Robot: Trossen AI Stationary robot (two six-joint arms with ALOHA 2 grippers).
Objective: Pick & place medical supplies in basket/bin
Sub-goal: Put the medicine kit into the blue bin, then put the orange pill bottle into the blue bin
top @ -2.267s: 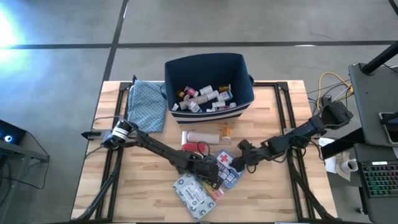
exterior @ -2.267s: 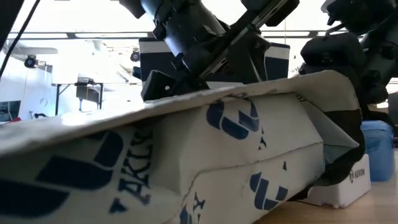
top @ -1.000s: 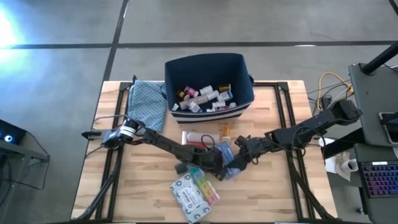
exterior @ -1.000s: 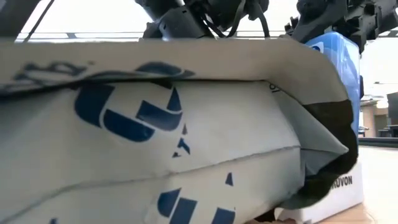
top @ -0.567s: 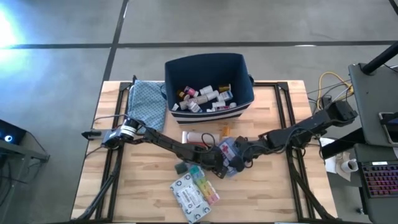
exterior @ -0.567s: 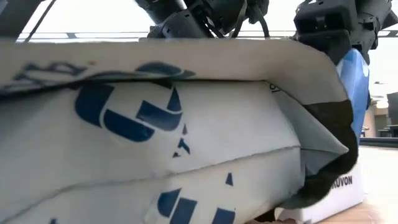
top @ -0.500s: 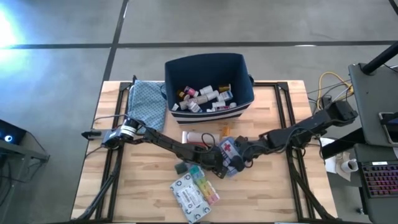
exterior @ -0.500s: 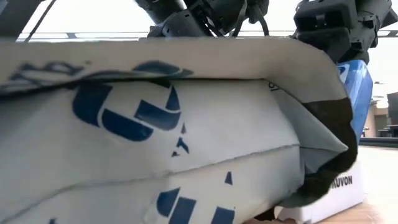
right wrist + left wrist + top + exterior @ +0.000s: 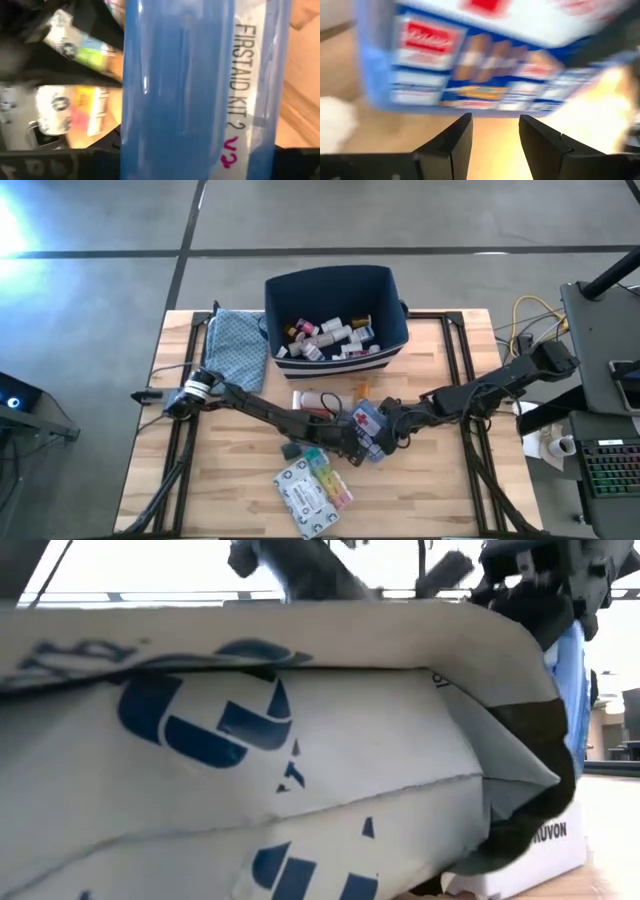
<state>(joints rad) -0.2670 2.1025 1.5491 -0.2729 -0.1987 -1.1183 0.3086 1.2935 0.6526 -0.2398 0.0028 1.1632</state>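
Table [image 9: 230,470]: pale wood planks, matt. Bin [image 9: 390,300]: navy fabric. First-aid pouch [image 9: 180,85]: glossy blue plastic. Flat packet [image 9: 250,760]: creased paper. Cloth [image 9: 236,350]: patterned, soft.

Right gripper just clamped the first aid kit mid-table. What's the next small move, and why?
Probably a short straight lift. The right gripper is shut on the blue first aid kit, which sits close to the left gripper and the pill organiser. Rising first should clear them before swinging toward the navy bin.
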